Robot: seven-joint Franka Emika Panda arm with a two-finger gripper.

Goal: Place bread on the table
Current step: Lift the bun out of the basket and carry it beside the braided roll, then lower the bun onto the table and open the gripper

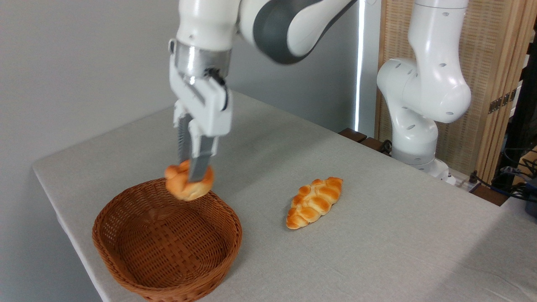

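While claw (194, 173) pinches bread (184, 186) above basket (168, 247) rim, braided loaf (314, 202) lies on table (377, 251).

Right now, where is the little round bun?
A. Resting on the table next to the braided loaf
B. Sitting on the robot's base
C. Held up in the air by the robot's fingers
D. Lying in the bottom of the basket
C: the fingers are closed on the bun, which hangs in the air above the far rim of the basket; only the braided loaf lies on the table.
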